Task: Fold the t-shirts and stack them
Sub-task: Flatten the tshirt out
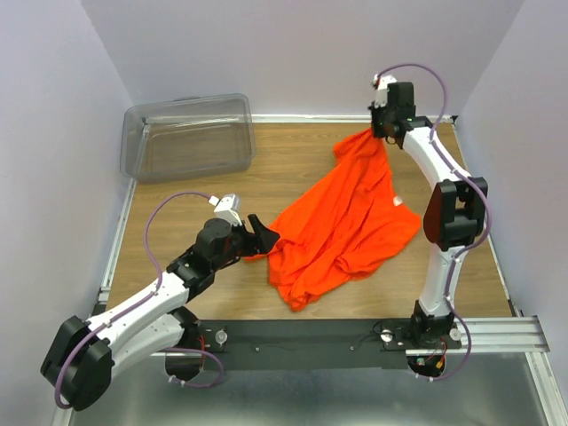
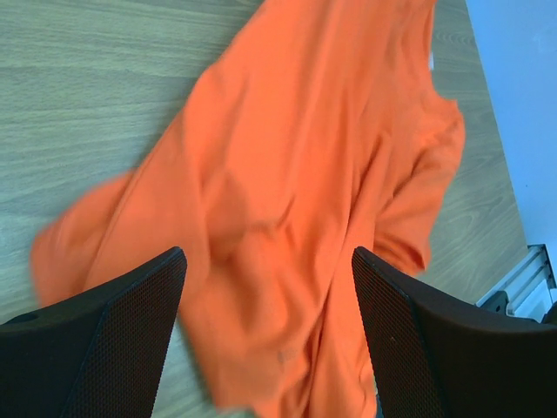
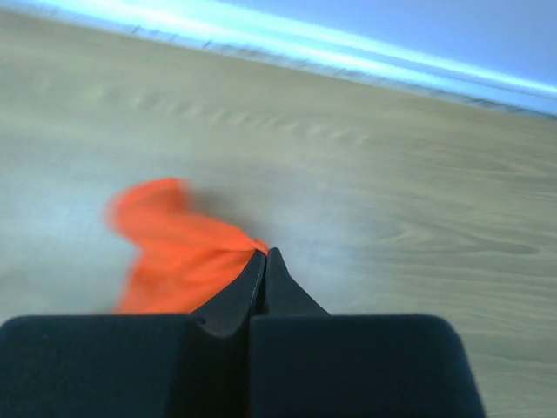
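One bright orange t-shirt (image 1: 342, 222) lies crumpled across the middle of the wooden table, with a small white tag (image 1: 397, 201) showing near its right edge. My right gripper (image 1: 383, 133) is at the far right of the table, shut on a corner of the t-shirt and pulling it up into a peak. In the right wrist view the right gripper (image 3: 265, 252) has its tips pinched together on orange fabric (image 3: 174, 252). My left gripper (image 1: 262, 232) is open at the shirt's left edge. In the left wrist view the left gripper (image 2: 268, 254) hovers over the cloth (image 2: 296, 174), which its fingers (image 2: 130, 331) straddle.
A clear plastic bin (image 1: 188, 135) stands at the far left corner of the table (image 1: 177, 222). White walls close in the left, back and right sides. A metal rail (image 1: 497, 328) runs along the near edge by the arm bases.
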`<action>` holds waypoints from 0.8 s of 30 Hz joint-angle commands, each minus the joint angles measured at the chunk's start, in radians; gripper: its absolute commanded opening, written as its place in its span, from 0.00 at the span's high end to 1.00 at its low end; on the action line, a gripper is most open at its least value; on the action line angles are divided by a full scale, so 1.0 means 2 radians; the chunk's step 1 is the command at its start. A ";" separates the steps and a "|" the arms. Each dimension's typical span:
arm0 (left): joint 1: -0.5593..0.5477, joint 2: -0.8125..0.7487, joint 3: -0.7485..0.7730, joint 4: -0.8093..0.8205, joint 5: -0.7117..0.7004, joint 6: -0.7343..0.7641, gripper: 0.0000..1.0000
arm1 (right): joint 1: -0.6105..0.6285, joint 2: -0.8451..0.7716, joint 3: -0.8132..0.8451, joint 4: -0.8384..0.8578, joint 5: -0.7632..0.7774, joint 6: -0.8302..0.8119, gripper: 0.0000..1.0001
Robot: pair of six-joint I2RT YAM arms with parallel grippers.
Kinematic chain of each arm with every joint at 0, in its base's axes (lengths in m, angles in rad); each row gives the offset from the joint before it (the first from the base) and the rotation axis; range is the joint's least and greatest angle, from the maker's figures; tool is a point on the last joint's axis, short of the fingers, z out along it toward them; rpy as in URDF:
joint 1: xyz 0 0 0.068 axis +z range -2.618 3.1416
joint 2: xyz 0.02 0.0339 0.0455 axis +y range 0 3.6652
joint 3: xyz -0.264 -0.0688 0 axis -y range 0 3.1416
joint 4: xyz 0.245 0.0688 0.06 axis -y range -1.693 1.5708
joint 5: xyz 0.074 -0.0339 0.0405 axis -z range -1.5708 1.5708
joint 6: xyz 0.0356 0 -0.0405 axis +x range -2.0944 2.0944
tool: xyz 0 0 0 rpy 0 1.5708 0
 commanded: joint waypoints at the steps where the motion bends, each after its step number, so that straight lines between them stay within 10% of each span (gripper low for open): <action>1: 0.002 0.010 0.025 -0.006 -0.020 0.021 0.15 | -0.013 0.033 0.049 0.050 0.108 0.065 0.96; 8: 0.002 0.048 0.056 -0.014 -0.026 0.052 0.15 | -0.028 0.022 0.034 0.050 0.104 0.031 0.45; 12: 0.004 0.074 0.070 -0.013 -0.027 0.066 0.15 | -0.028 -0.100 -0.106 0.032 -0.112 -0.091 0.23; 15: 0.004 0.097 0.071 0.001 -0.018 0.068 0.15 | -0.023 -0.170 -0.189 -0.102 -0.369 -0.283 0.22; 18: 0.007 0.121 0.067 0.025 -0.010 0.060 0.16 | 0.033 -0.227 -0.277 -0.255 -0.437 -0.529 0.23; 24: 0.008 0.171 0.072 0.061 -0.010 0.037 0.16 | 0.205 -0.304 -0.420 -0.158 -0.372 -0.496 0.26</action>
